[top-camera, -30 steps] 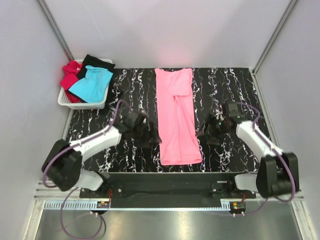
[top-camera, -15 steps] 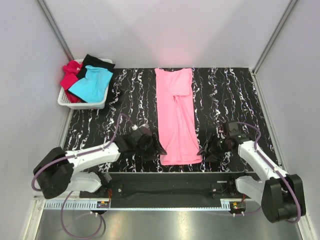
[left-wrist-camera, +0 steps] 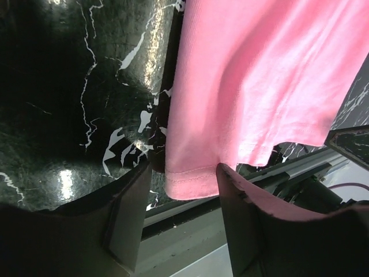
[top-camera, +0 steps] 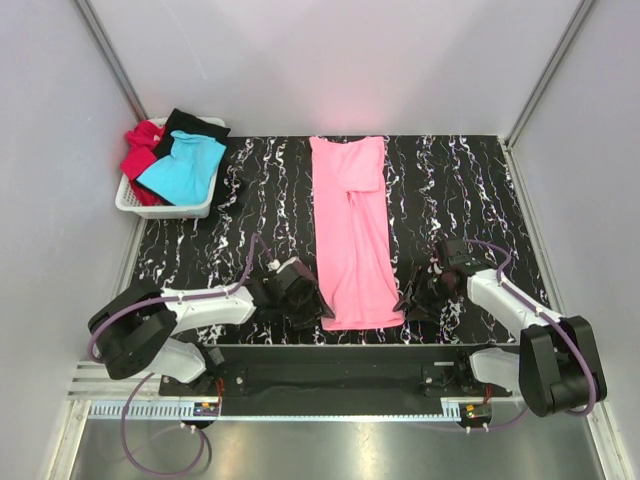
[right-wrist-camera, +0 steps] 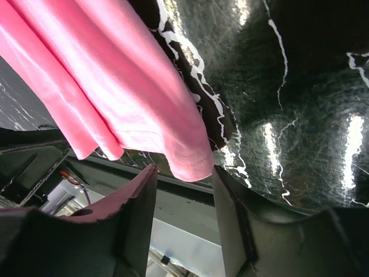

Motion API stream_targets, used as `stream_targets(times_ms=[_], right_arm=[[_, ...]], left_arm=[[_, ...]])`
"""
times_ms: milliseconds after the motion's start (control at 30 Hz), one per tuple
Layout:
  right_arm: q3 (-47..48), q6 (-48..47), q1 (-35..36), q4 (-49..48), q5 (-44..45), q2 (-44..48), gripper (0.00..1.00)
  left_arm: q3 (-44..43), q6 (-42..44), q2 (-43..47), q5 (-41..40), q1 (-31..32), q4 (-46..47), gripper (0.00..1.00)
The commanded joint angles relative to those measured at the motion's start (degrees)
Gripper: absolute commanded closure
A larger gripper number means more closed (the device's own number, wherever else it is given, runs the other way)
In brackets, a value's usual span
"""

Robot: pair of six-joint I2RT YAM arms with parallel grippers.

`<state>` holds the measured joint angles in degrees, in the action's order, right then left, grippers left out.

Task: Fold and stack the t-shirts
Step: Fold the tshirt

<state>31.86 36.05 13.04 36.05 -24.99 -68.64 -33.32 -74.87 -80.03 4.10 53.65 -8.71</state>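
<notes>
Both grippers have slid toward the bottom of the frame in the past second, from beside the lower part of the pink t-shirt (top-camera: 352, 235) to its lower hem. Their fingers have also drawn closer together.

The shirt lies flat as a long, narrow strip down the centre of the black marbled table (top-camera: 200, 250), collar end toward the top of the frame. The left gripper (top-camera: 318, 306) sits at the hem's lower-left corner and the right gripper (top-camera: 404, 302) at its lower-right corner.

In the left wrist view, the two fingers (left-wrist-camera: 130, 213) stand partly apart with the pink corner of the hem between them, unpinched. The right wrist view shows the same: a gap between the fingers (right-wrist-camera: 138, 213), and the stitched corner hanging in it.

At upper left, a white basket (top-camera: 165, 208) holds the turquoise shirt (top-camera: 183, 168) on top, with the red shirt (top-camera: 140, 150) and black shirt (top-camera: 190, 124) bunched behind it.
</notes>
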Motion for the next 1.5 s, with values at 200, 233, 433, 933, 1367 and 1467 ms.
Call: stream_targets(times_ms=[200,233,433,933,1367,1467], right_arm=[[1.3,0.1,3.2,-2.3,0.3,-2.5,0.57],[1.5,0.3,3.8,-2.0,0.6,-2.9,0.58],[2.6,2.0,6.2,-0.2,3.8,-3.3,0.58],[3.7,2.7,7.0,2.1,6.6,-0.2,0.5],[1.6,5.7,11.5,-3.5,7.3,-4.1,0.53],[1.5,5.8,11.9,-4.7,6.9,-5.4,0.6]], left_arm=[[1.9,-1.8,-0.6,-1.1,0.6,2.0,0.59],[1.9,-1.6,-0.8,-1.1,0.6,2.2,0.61],[0.6,0.0,-2.7,-0.3,0.6,2.4,0.67],[1.1,5.0,-0.3,-1.8,-0.6,-2.8,1.0],[3.5,7.4,1.3,-0.2,-2.2,-3.3,1.0],[3.9,7.1,1.6,-0.5,-2.4,-3.2,1.0]])
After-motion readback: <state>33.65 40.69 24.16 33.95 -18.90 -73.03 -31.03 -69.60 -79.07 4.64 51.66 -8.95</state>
